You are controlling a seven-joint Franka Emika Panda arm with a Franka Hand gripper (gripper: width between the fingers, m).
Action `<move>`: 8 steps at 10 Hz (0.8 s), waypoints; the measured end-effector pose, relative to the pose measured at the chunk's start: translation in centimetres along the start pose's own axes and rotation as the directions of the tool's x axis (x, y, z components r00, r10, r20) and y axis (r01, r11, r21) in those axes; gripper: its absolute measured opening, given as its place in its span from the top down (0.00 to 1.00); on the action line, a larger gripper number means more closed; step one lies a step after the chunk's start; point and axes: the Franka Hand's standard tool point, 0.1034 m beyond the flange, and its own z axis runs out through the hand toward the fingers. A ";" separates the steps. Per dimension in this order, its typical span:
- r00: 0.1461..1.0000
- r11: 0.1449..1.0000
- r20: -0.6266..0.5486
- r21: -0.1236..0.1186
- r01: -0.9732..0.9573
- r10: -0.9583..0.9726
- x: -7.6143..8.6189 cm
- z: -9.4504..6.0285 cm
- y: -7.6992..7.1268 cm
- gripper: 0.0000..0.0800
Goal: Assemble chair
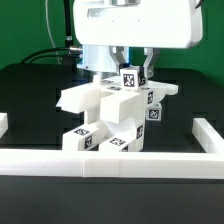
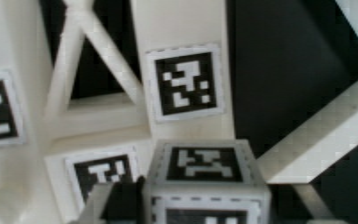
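A low white border wall [image 1: 110, 163] runs along the near edge of the black worktop [image 1: 30, 100] and turns back at both ends, making an open pen; inside it, at the middle, lies the glossy white plastic chair [image 1: 100, 105], a cluster of blocky parts bearing small black-and-white square tags, some stacked and tilted and touching one another; the nearest tagged blocks [image 1: 100, 140] sit just behind the front wall; the dark two-finger pincer [image 1: 131, 82] hangs over the top of the cluster, pinching a small white tagged block [image 1: 129, 77] between its fingers; in the wrist view that block [image 2: 202, 168] shows close up, with crossed white braces [image 2: 87, 60] and a tagged white bar [image 2: 185, 80] of the chair beyond it; whether the held block touches the parts below cannot be told
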 end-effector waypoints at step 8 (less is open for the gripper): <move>0.883 0.883 0.027 0.024 -0.470 0.469 0.2 0.1 0.0 0.64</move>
